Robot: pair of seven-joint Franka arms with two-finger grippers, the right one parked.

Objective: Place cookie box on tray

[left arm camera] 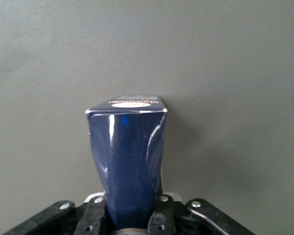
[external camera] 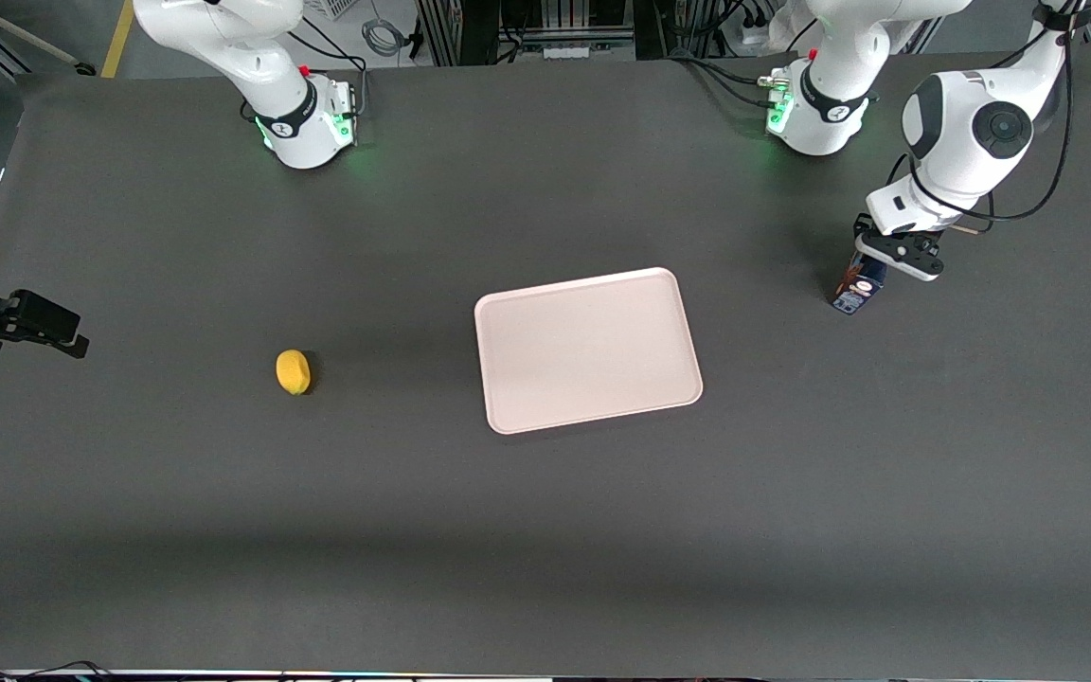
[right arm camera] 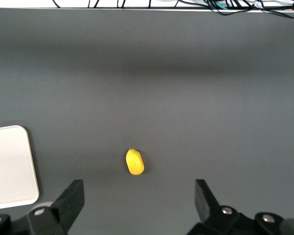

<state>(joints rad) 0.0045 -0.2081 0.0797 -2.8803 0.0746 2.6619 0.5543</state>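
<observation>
The cookie box (external camera: 856,287) is a slim dark navy carton. It hangs tilted from my left gripper (external camera: 877,258), in the working arm's half of the table, its lower end at or just above the dark mat. In the left wrist view the box (left arm camera: 128,161) sticks out from between the fingers (left arm camera: 95,215), which are shut on its sides. The pale pink tray (external camera: 587,348) lies flat and bare near the table's middle, well apart from the box and a little nearer the front camera. Its corner also shows in the right wrist view (right arm camera: 10,166).
A small yellow lemon-like lump (external camera: 294,371) lies toward the parked arm's end, beside the tray; it also shows in the right wrist view (right arm camera: 134,162). The arm bases (external camera: 815,109) stand at the table's back edge.
</observation>
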